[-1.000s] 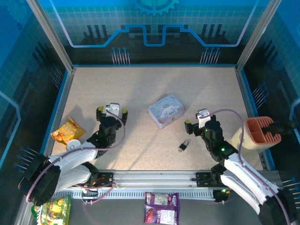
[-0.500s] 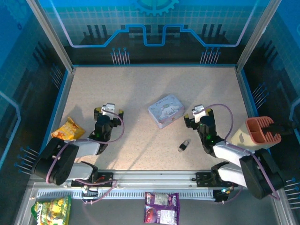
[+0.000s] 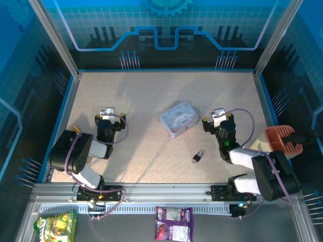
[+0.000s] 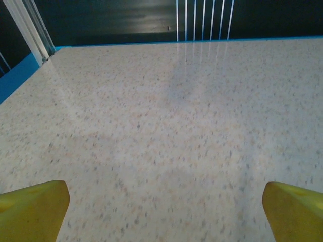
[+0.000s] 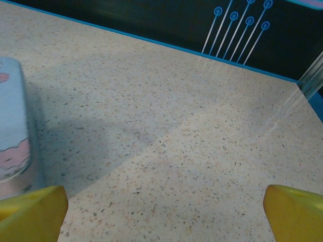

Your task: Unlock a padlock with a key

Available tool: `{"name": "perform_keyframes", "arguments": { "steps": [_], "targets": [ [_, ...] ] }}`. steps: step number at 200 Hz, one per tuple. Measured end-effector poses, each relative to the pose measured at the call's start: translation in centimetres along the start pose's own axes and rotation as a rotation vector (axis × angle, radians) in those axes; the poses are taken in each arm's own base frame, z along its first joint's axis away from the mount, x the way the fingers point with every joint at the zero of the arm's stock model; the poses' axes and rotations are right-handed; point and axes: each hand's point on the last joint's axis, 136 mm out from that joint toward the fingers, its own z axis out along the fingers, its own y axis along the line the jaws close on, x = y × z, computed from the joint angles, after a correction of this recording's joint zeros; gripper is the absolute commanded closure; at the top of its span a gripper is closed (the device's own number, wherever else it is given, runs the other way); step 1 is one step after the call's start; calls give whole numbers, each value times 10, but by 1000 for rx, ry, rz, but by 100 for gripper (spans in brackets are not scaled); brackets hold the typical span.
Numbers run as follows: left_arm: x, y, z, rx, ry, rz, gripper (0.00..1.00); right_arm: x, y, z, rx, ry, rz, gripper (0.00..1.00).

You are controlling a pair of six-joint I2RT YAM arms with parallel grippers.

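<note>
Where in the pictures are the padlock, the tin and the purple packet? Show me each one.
padlock (image 3: 198, 156): top view, on the middle of it.
tin (image 3: 178, 119): top view, on the middle of its lid.
purple packet (image 3: 173, 224): top view, on the middle of its front.

I find no word or number I can read. The tin (image 3: 179, 119) carries a cartoon print without legible lettering, and the print on the purple packet (image 3: 174, 223) is too small to make out.
</note>
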Motion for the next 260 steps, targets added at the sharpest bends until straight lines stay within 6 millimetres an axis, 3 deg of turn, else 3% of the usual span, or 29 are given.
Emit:
{"name": "perform_keyframes", "arguments": {
  "steps": [16, 35, 78, 119, 260],
  "targets": [
    [-11, 6, 6, -15, -14, -29, 1, -2, -4, 8, -3, 4, 20, 0],
    [-9, 8, 6, -22, 0, -42, 1, -3, -10, 17, 3, -8, 50, 0],
    [1, 7, 6, -17, 39, -39, 1, 28, -22, 32, 36, 56, 117, 0],
    [1, 7, 6, -17, 40, -47, 1, 17, -24, 37, 39, 34, 136, 0],
    [1, 7, 6, -15, 40, -54, 1, 18, -24, 37, 39, 35, 139, 0]
  ]
}}
